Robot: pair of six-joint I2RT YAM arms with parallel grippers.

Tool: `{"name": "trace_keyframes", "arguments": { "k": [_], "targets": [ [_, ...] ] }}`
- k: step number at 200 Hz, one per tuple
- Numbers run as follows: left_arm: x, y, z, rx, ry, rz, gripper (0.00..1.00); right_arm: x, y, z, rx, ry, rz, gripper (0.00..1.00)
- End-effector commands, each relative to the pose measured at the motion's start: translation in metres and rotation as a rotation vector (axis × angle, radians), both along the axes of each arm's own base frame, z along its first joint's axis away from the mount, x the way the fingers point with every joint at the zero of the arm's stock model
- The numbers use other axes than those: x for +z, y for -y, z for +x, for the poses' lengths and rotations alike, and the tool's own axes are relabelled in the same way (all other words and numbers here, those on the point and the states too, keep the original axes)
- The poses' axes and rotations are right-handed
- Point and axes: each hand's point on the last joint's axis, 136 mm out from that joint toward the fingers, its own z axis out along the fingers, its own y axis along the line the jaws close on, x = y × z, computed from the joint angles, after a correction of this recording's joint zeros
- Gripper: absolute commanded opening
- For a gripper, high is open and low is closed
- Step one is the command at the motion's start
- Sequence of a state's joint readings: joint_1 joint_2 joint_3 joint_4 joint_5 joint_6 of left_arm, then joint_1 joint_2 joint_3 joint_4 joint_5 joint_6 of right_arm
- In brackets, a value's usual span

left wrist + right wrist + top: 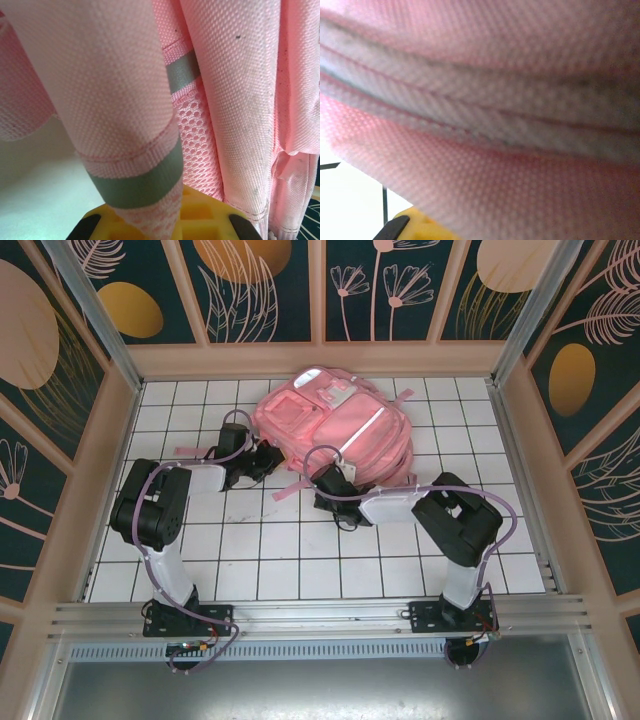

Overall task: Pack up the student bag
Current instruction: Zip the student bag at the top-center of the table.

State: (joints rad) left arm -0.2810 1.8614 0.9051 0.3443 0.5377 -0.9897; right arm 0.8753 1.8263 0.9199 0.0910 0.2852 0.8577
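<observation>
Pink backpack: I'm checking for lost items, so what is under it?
The large soft pink fabric backpack lies on the white gridded table; a pink strap pokes out at its near edge. Anything else under it is covered.

In the top view the tips of the left pincer (268, 458) show at the edge of the student bag and the right pincer's body hides its own tips. Both are too small there to tell how their jaws stand.

In the left wrist view a strap (142, 187) with a grey band drops in front of the yellow pincer body and hides its middle. The 2 dark fingers (84, 229) are cut off by the bottom edge, so a grip on the strap cannot be judged.

In the right wrist view the bag fabric is blurred and its seams are soft. 1 dark finger (395, 231) shows as a stub at the bottom edge. The desk (350, 192) is mostly hidden behind the fabric.
</observation>
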Motion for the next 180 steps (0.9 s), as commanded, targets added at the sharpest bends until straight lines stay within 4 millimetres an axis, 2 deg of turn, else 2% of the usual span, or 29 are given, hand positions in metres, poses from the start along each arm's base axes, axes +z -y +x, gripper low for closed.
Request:
{"name": "trace_keyframes", "arguments": {
  "k": [1,25,44,71,111,145,171,180],
  "targets": [
    [0.005,0.003,-0.005,-0.019,-0.010,-0.005,0.00,0.010,0.002,0.013,0.000,0.038,0.034,0.11],
    [0.005,0.002,-0.005,-0.016,-0.014,-0.002,0.00,0.011,0.003,0.012,0.003,0.039,0.028,0.00],
    [0.005,0.002,-0.004,-0.017,-0.012,-0.001,0.00,0.011,0.006,0.009,-0.002,0.030,0.005,0.00],
    [0.006,-0.005,0.000,0.008,-0.008,0.048,0.00,0.009,0.021,0.002,-0.055,-0.001,-0.098,0.00],
    [0.000,-0.040,0.009,0.138,-0.033,0.113,0.00,0.000,0.067,-0.027,-0.150,-0.079,-0.248,0.00],
    [-0.001,-0.089,0.019,0.264,-0.048,0.163,0.00,-0.001,0.124,-0.052,-0.231,-0.102,-0.315,0.00],
    [0.002,-0.119,0.032,0.317,-0.035,0.212,0.00,0.003,0.166,-0.059,-0.286,-0.107,-0.326,0.00],
    [-0.004,-0.128,0.033,0.323,-0.051,0.231,0.00,0.006,0.175,-0.058,-0.295,-0.100,-0.318,0.00]
  ]
}}
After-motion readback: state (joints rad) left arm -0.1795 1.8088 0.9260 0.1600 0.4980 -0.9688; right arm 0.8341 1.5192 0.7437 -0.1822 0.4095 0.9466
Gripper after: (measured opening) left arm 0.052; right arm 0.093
